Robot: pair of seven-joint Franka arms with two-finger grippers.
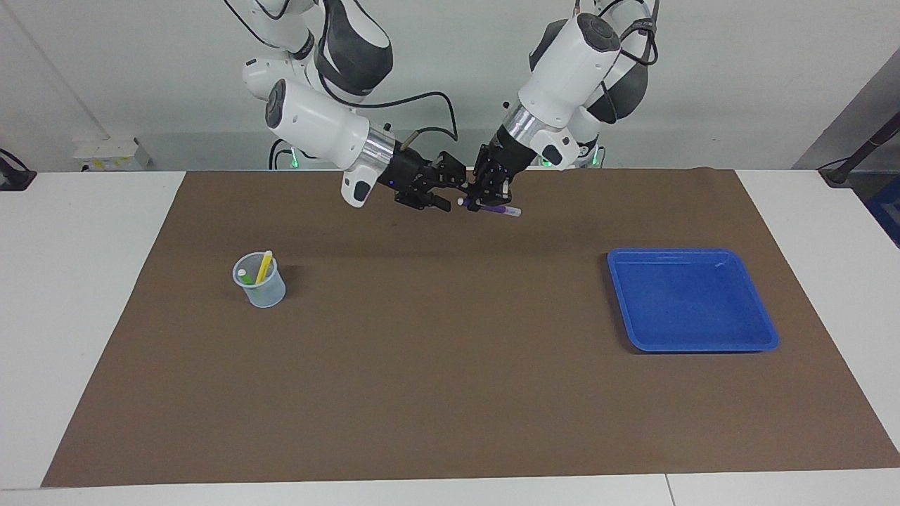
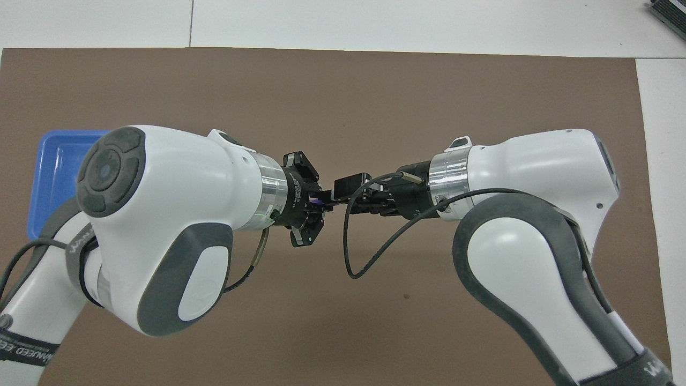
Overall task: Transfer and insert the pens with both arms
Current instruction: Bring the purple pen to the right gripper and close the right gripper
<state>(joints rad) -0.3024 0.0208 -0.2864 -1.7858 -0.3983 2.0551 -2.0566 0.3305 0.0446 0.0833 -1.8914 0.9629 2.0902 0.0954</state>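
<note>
Facing view: over the desk (image 1: 105, 295) at twelve o'clock, the left pincer (image 1: 490, 199) clamps the purple pen (image 1: 496, 209); the right pincer (image 1: 450, 191), fingers parted, meets the end away from its pale tip. The yellow pen (image 1: 264, 267) and the green pen (image 1: 244, 277) stand in the cup (image 1: 261, 287) at nine o'clock; the blue tray (image 1: 692, 344) lies at three.

Overhead view: both pincers meet at centre, a sliver of purple pen (image 2: 316, 202) between them.

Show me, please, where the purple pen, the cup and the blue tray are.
purple pen (image 1: 500, 209): facing view, on its purple barrel beside the pale tip.
cup (image 1: 269, 294): facing view, on its clear wall below the pens.
blue tray (image 1: 692, 299): facing view, on its bare floor.
</note>
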